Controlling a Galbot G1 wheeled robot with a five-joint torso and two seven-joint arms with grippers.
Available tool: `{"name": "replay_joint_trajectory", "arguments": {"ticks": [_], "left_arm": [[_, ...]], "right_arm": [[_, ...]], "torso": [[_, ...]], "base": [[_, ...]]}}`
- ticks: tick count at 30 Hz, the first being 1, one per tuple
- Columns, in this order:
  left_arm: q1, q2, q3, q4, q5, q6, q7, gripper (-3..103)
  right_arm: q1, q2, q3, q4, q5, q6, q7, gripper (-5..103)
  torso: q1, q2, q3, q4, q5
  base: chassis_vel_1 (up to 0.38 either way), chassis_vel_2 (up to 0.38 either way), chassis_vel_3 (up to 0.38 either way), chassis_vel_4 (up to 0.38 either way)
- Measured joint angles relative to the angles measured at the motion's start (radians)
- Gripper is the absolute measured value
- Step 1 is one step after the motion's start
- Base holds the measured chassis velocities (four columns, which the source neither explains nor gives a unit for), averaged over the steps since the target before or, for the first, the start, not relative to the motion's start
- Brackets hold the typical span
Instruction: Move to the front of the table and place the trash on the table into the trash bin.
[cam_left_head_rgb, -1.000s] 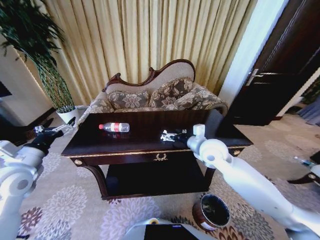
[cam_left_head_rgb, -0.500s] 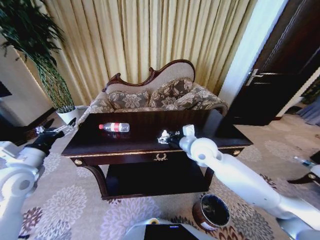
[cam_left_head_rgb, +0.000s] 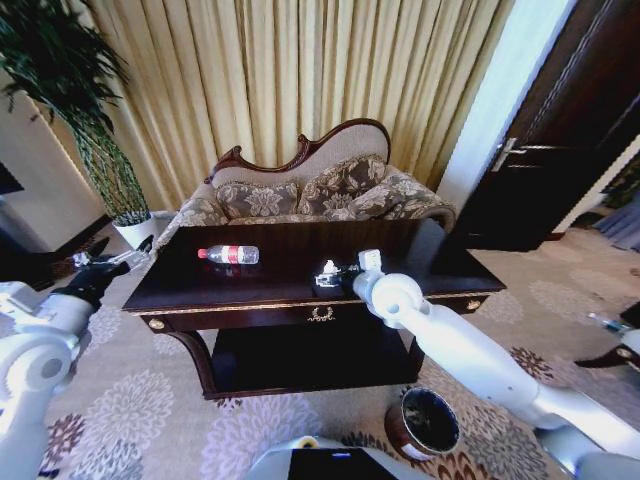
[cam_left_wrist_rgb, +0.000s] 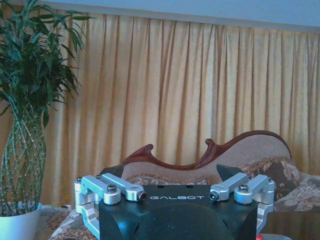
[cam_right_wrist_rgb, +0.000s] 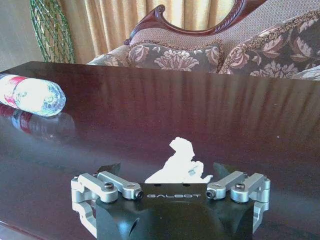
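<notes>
I've got the right gripper (cam_right_wrist_rgb: 170, 176) low over the worktop (cam_left_head_rgb: 280, 285), jaws spread wide either side of a crumpled white paper scrap (cam_right_wrist_rgb: 179, 162) with nothing clamped yet, which I read as lining up to pinch it. That scrap sits near the worktop's front edge, just right of the gold emblem, light and ragged against the dark glossy wood, so I'd expect it to skid if nudged. The clear plastic bottle (cam_left_head_rgb: 229, 255) with the red label lies on its side toward the worktop's left end, well apart from the scrap; it's round and smooth and could roll. The left gripper (cam_left_head_rgb: 108, 266) hangs off the worktop's left end, jaws apart and holding nothing, parked out of the way. The reddish-brown trash bin (cam_left_head_rgb: 424, 424) stands on the patterned carpet by the worktop's front right leg, mouth open, handy for a drop.
</notes>
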Motion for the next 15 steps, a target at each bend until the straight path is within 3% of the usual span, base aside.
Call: {"name": "replay_joint_trajectory", "arguments": {"ticks": [7,11,15], "left_arm": [[0.005,-0.003,-0.009,0.003,-0.001,-0.003,0.001,100],[0.005,-0.005,-0.01,0.004,-0.001,-0.005,0.002,100],[0.003,-0.006,-0.01,0.004,-0.001,-0.005,0.002,100]], "right_arm": [[0.01,0.006,-0.016,-0.015,-0.029,0.004,-0.01,102],[0.01,0.002,-0.024,-0.022,-0.058,0.018,-0.015,83],[0.009,-0.002,-0.025,-0.025,-0.078,0.027,-0.018,72]], "torso": [[0.0,0.0,0.0,0.0,0.0],[0.0,0.0,0.0,0.0,0.0],[0.0,0.0,0.0,0.0,0.0]], "base": [[0.0,0.0,0.0,0.0],[0.0,0.0,0.0,0.0],[0.0,0.0,0.0,0.0]]}}
